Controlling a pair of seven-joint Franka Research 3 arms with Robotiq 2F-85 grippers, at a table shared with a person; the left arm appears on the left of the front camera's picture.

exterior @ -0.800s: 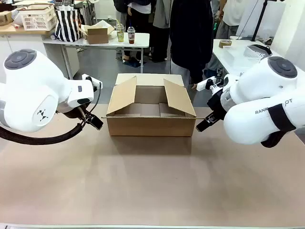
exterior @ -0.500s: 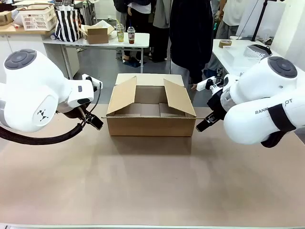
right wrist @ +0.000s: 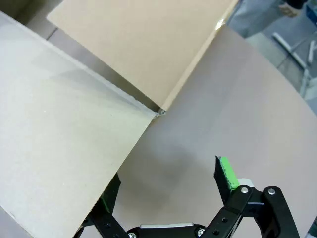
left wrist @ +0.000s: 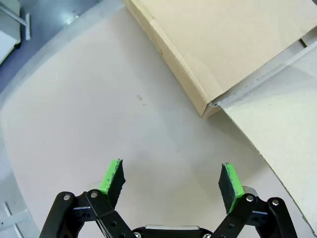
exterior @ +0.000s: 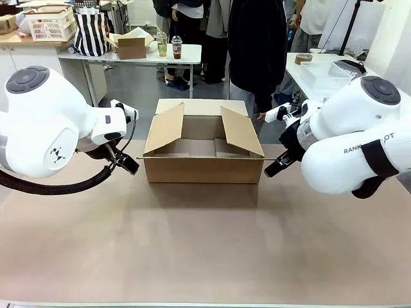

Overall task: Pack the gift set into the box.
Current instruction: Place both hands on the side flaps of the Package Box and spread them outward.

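Table (exterior: 205, 250), pale brown, takes up the lower two thirds of the front view. The two white arms come next in bulk: the left arm (exterior: 45, 125) swells in from the left edge, the right arm (exterior: 359, 138) from the right edge, both at mid height. Between them, at the centre of the frame, the box (exterior: 203, 169) stands on the table with its top open. Its left and right flaps rise at a slant, its far flap lies back, and its near flap shows as a thin edge-on line along the front wall. Behind the box, at the upper centre, a person (exterior: 257, 45) in dark clothes stands at the far side.

The left gripper (exterior: 128, 165) sits just off the box's left front corner, and the right gripper (exterior: 275, 169) just off its right front corner, both low over the table.

In the left wrist view the left gripper (left wrist: 171, 171) is spread wide and empty over bare table, with the box corner (left wrist: 208, 106) above it, clear of the green pads (left wrist: 113, 174). In the right wrist view the right gripper (right wrist: 166, 181) is also spread wide and carries nothing. One green pad (right wrist: 225, 173) is plain at lower right, and a cardboard flap (right wrist: 59, 144) at the left overlaps the other finger.
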